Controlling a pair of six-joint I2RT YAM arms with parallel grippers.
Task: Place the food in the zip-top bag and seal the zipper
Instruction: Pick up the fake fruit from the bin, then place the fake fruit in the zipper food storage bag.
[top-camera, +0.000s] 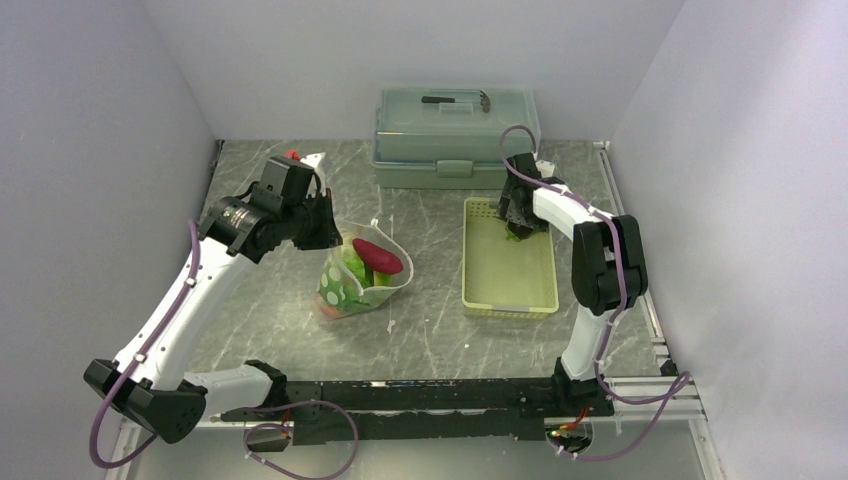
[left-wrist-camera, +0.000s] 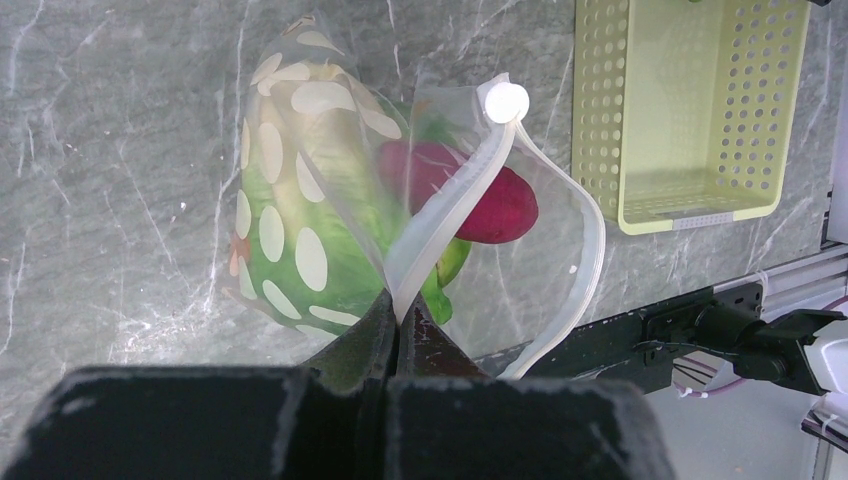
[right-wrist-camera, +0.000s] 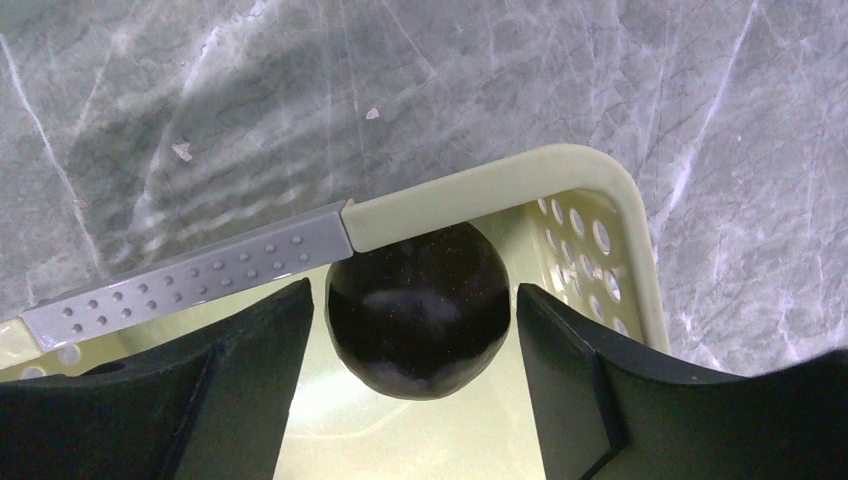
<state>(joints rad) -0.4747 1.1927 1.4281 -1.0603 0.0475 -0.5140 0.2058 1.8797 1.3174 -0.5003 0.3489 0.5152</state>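
The zip-top bag (top-camera: 350, 285), clear with white dots, stands open at mid-table. It holds the magenta root (top-camera: 377, 256) and green food. In the left wrist view the bag (left-wrist-camera: 300, 230) shows lettuce, the root (left-wrist-camera: 500, 205), and the zipper (left-wrist-camera: 450, 215) with a white slider (left-wrist-camera: 504, 101). My left gripper (top-camera: 325, 232) is shut on the bag's mouth strip (left-wrist-camera: 398, 310). My right gripper (top-camera: 518, 225) is open in the far end of the tray. Its fingers straddle the dark round piece (right-wrist-camera: 418, 310) without touching it. A bit of green (top-camera: 512, 237) shows beside it.
The pale yellow-green perforated tray (top-camera: 508, 300) lies right of the bag; its rim (right-wrist-camera: 480, 180) is just beyond the dark piece. A lidded grey-green box (top-camera: 455, 135) stands at the back. Walls close in the table on three sides.
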